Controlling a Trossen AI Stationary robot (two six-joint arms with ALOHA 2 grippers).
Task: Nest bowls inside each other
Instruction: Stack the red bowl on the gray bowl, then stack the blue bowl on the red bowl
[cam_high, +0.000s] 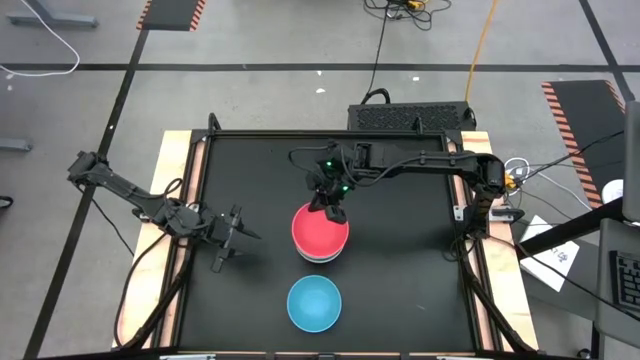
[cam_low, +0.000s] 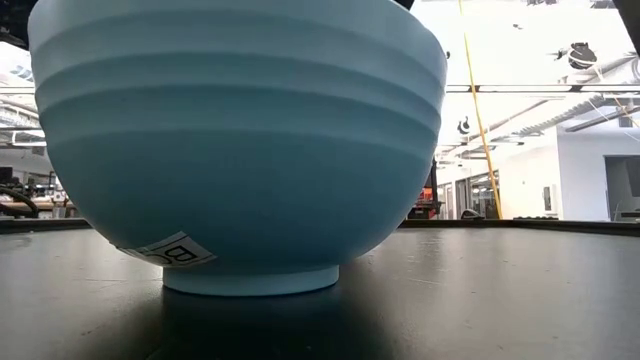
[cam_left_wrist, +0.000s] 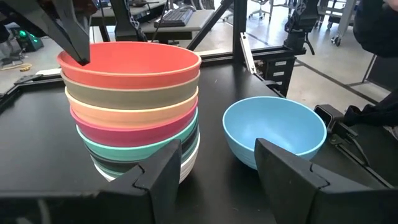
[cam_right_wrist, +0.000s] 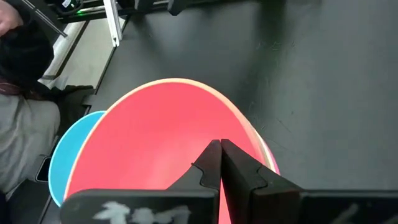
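High view: right pincer (cam_high: 331, 211) pressed together, pinching nothing, tips down at the far rim of the red bowl (cam_high: 320, 230). Right wrist view: same shut pincer (cam_right_wrist: 220, 155) just over the red bowl's (cam_right_wrist: 161, 143) inner wall, close to the rim; contact not clear. Red bowl topmost in a stack of bowls (cam_left_wrist: 134, 112) near the middle of the tabletop (cam_high: 400, 270). Left wrist view, from the top downward: red (cam_left_wrist: 130, 65), olive-brown (cam_left_wrist: 134, 93), peach-orange (cam_left_wrist: 137, 114), magenta (cam_left_wrist: 140, 130), teal (cam_left_wrist: 140, 148), then darker bowls and a white one (cam_left_wrist: 189, 163) at the bottom, partly hidden behind the near fingers (cam_left_wrist: 163, 180).

Light blue bowl (cam_high: 314, 303) alone, upright, not nested, on the near side of the stack, near it but apart. Low view filled by that light blue bowl (cam_low: 240, 150), a white label (cam_low: 170, 250) low on its side.

Left pincer (cam_high: 232, 240) spread, holding nothing, over the left part of the tabletop, well apart from the stack and the light blue bowl, pointed toward both.
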